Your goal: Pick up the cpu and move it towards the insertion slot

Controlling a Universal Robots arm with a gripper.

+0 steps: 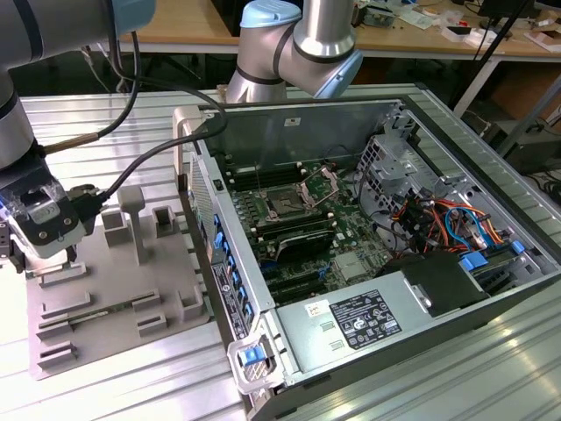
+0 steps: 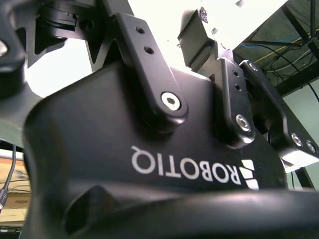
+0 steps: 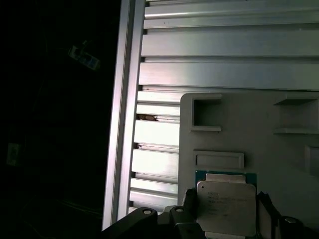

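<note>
In the first wrist view the cpu (image 3: 227, 199), a small flat square with a silvery top and a green rim, sits against the grey plastic fixture (image 3: 279, 149). My gripper (image 3: 227, 211) has a dark finger (image 3: 189, 198) pressed to one side of it and a second finger on the opposite side, so it is shut on the chip. In the exterior view the gripper (image 1: 39, 250) is low over the fixture (image 1: 123, 298) at that view's left. The insertion slot (image 1: 285, 204), a square socket with a dark centre and a raised metal bracket, lies on the motherboard inside the open case, well to the right.
The open computer case (image 1: 263, 289) stands on a ribbed aluminium table (image 1: 131, 123), its side wall between fixture and motherboard. Upright posts (image 1: 133, 219) rise from the fixture. Another arm's joint shows behind the case. Cables and a power supply (image 1: 368, 320) fill the case's right side.
</note>
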